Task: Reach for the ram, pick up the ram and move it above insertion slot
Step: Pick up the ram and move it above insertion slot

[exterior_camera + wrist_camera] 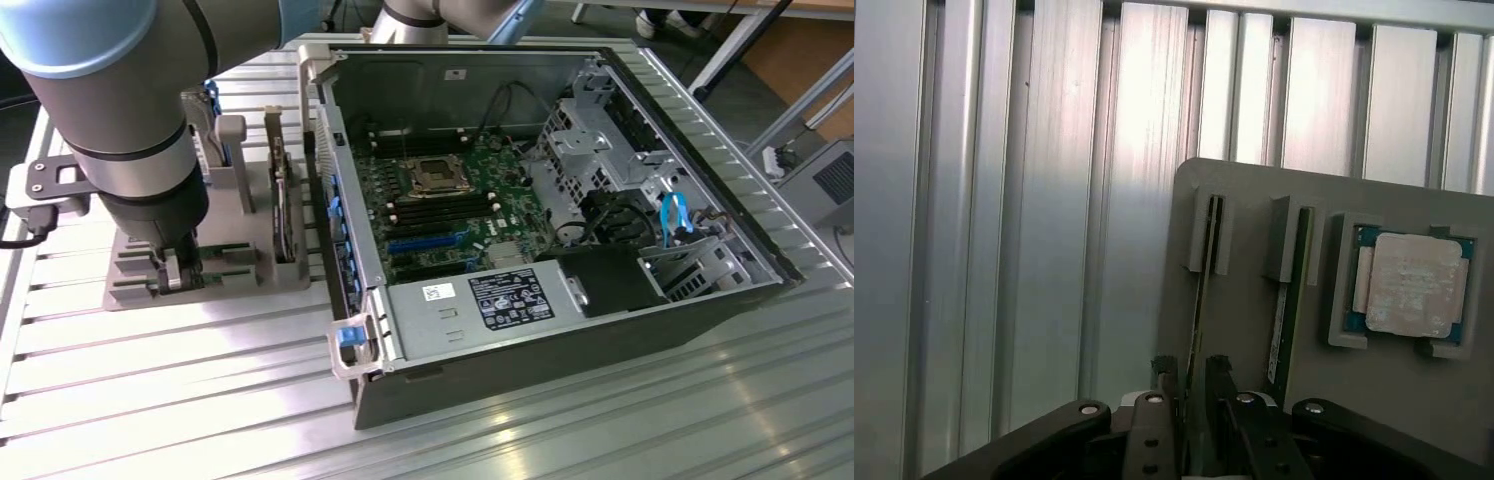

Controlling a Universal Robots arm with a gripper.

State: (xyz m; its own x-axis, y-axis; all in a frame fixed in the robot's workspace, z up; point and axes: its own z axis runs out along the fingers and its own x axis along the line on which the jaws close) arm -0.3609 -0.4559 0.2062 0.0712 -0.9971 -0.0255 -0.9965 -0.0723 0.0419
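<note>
Gripper (1192, 385) low over gray holder (1244, 200) | fingers (1219, 385) partly open, gripping nothing | ram (1201, 290) on edge between fingers, seated in holder | second strip (1286, 290) just beside fingers | progress: reach looks done; pickup and carry over slot in computer (400, 80) not yet done

An open computer case (441, 75) lies on the ribbed metal table (174, 400) and shows its motherboard (467, 205). In the exterior view a labelled power supply (481, 305) sits at the board's six o'clock and blue cables (671, 215) at three. A grey holder (240, 285) at the case's nine o'clock carries a square processor chip (1412, 285).
</note>
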